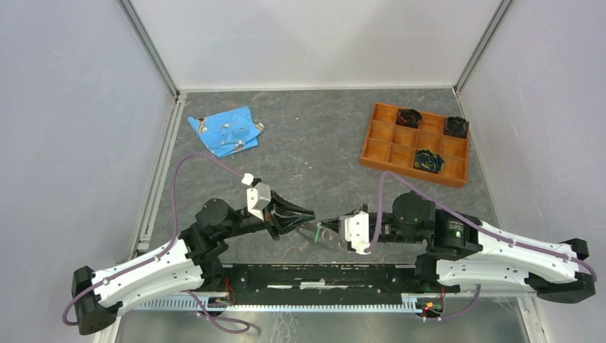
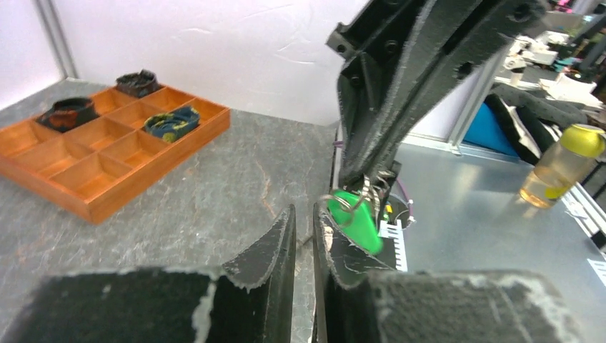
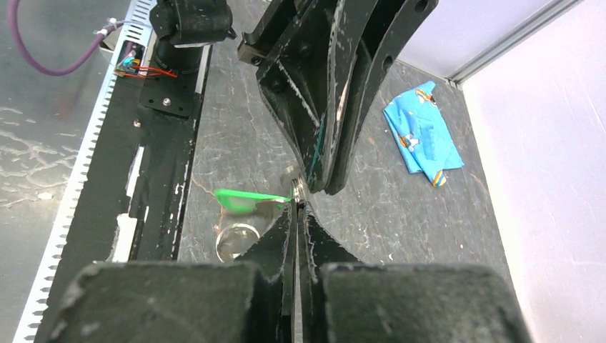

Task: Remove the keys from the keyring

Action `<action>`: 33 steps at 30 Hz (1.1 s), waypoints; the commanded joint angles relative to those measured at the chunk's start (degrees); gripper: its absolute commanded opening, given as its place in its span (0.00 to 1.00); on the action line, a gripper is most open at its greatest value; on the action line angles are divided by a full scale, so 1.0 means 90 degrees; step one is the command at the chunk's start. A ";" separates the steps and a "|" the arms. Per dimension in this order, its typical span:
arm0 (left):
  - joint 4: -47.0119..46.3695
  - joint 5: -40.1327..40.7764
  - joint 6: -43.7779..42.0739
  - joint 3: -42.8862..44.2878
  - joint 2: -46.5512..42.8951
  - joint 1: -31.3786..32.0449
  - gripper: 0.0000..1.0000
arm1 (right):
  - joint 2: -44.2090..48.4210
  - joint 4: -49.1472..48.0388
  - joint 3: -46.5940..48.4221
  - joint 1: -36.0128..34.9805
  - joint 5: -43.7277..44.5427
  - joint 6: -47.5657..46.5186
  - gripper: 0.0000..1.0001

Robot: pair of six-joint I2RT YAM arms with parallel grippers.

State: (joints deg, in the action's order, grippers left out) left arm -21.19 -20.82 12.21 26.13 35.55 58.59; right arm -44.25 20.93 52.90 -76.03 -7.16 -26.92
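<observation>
We see a small metal key with a bright green head [image 3: 246, 199], an orange compartment tray [image 1: 384, 133], a blue cloth with small pale prints [image 1: 223, 132] and a grey veined tabletop [image 1: 314, 143].

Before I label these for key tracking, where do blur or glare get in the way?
Top external: sharp, evenly lit, though the green key is tiny. Left wrist: its own fingers blur in the foreground; key clear. Right wrist: near fingers soft, glare on the keyring.

Grey slate-look desk [image 1: 321, 143], enclosed by plain pale walls [image 1: 314, 36] at 9, 12 and 3 o'clock. Aluminium posts [image 1: 148, 46] at 11 and 1. Bare metal sheet [image 1: 321, 329] at 6. Even, diffuse light.
</observation>
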 commanded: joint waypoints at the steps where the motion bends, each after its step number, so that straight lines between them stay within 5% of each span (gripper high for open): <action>1: -0.0418 -0.0825 -0.0586 0.0156 -0.0090 0.0014 0.21 | 0.0293 -0.0304 0.0246 -0.0034 -0.0491 -0.0110 0.01; 22: 0.1509 -0.2584 -0.1576 0.2032 0.1136 0.0007 0.26 | 0.0789 -0.0415 0.0371 -0.0038 -0.1902 -0.0391 0.01; 33: 0.0769 -0.3073 -0.1087 0.1873 0.1509 0.0023 0.27 | 0.0888 -0.0442 0.0372 -0.0033 -0.2113 -0.0328 0.00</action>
State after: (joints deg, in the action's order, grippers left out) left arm -8.62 -45.23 1.43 42.70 49.36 58.59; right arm -36.62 20.23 53.67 -76.07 -25.30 -29.87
